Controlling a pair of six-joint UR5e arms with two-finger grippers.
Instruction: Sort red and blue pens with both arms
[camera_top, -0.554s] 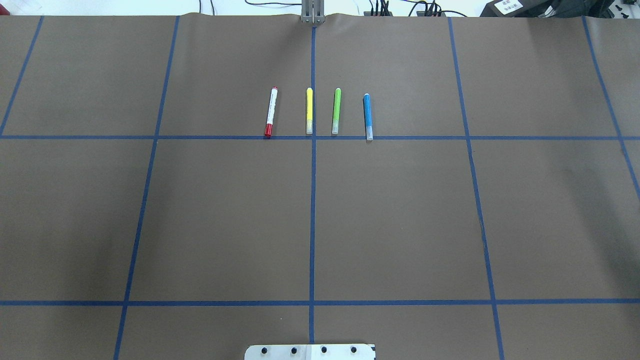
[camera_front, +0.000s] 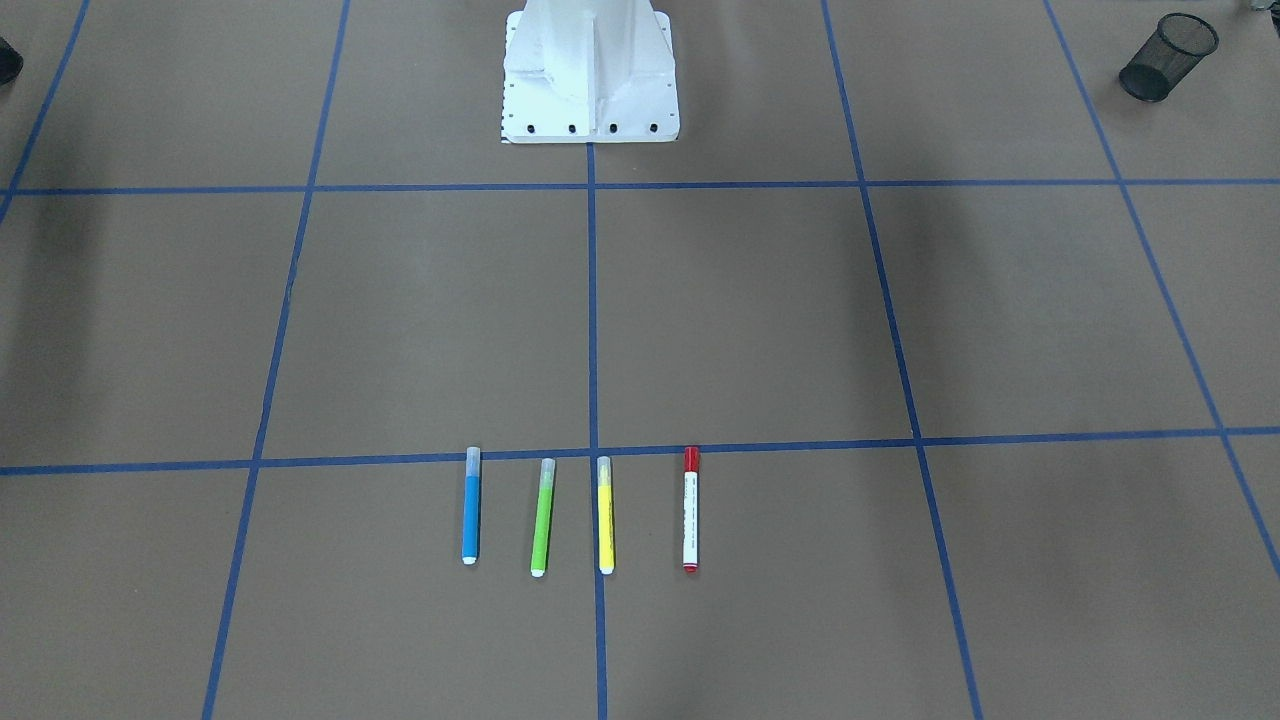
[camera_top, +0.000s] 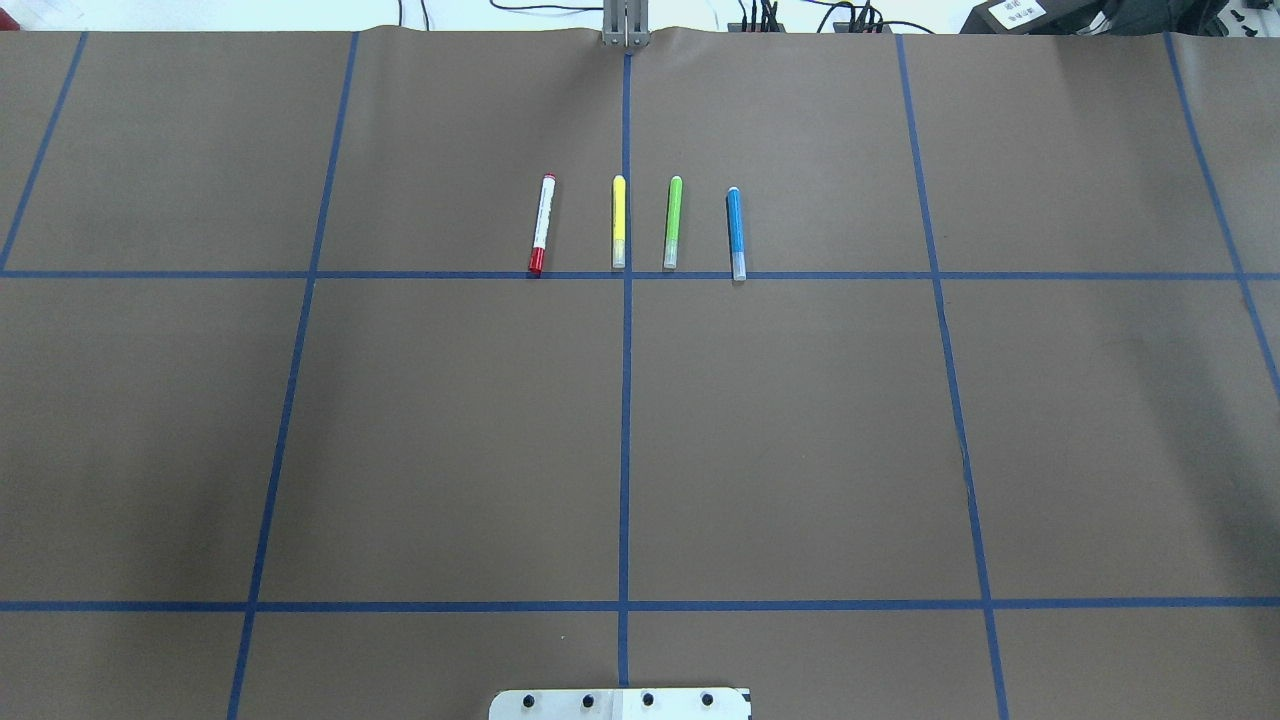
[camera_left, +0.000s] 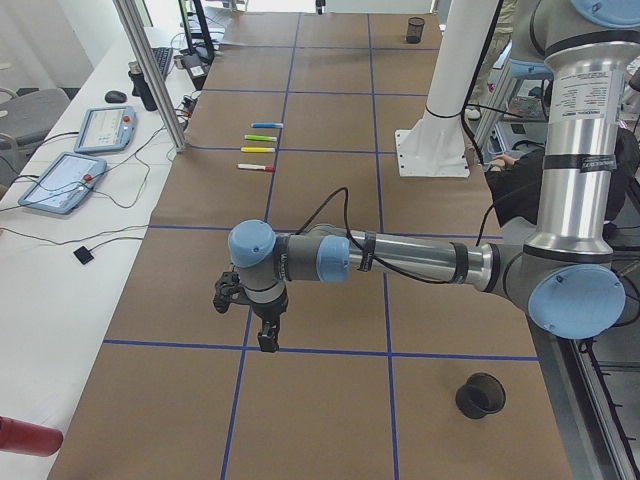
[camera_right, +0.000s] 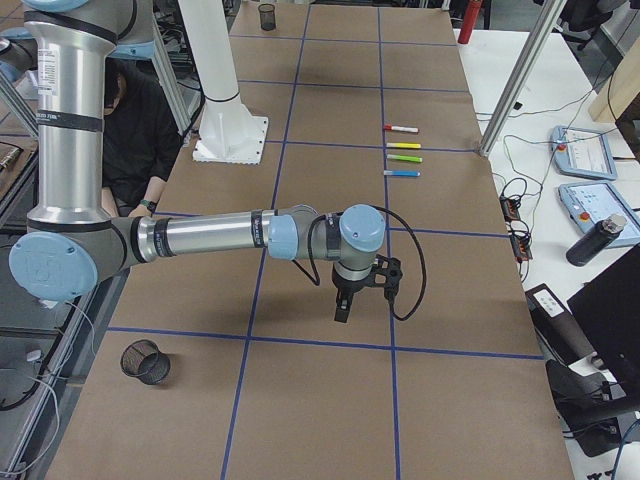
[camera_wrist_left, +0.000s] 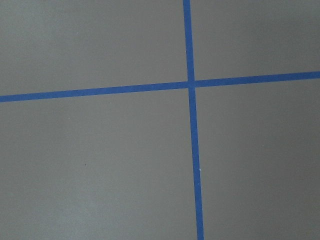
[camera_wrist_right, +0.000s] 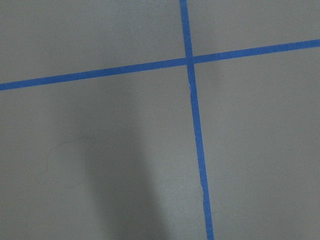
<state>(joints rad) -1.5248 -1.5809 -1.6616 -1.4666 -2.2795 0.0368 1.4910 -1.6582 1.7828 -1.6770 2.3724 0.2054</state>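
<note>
My left gripper & right gripper hung high over the table, well apart from the pens. Only the side views showed my fingers, and they were wide open. The red pen lay at the left end of the far row and the blue pen at the right end, w/ the yellow marker & green marker between them. Risk as I judged it: the barrels were slim and lay flat, so an off-centre pinch could roll one away, or I might bump the neighbour, esp. yellow near red.
</note>
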